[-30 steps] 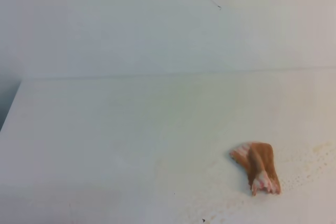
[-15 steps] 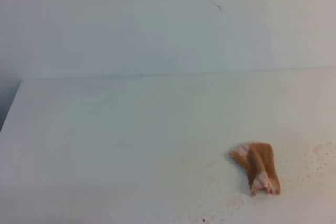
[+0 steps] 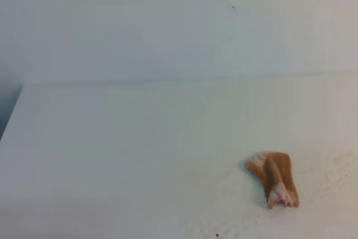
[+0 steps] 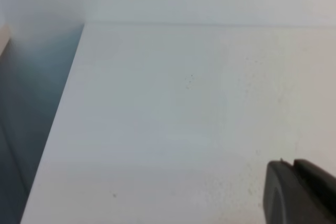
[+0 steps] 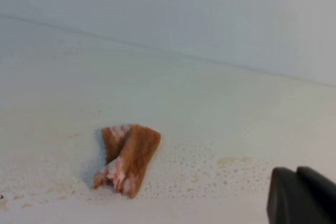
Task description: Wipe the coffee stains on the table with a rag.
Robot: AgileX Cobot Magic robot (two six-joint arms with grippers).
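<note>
Hovering: my right gripper [image 5: 299, 195] hangs off the table [image 5: 220, 98], well apart from the rag [image 5: 126, 158], fingers pressed together on nothing.
Rag: bunched, lying loose on the table, free for pickup.
Coffee stains [image 5: 233, 160]: faint amber dots and smears beside the rag, unwiped, I judge.
Left gripper [image 4: 299, 192]: over bare table; fingers look pressed together, empty.
Next: open, then reach for the rag.

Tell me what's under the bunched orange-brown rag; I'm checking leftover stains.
The bunched orange-brown rag lies on the white table; faint amber coffee specks surround it. Anything beneath is covered.
</note>
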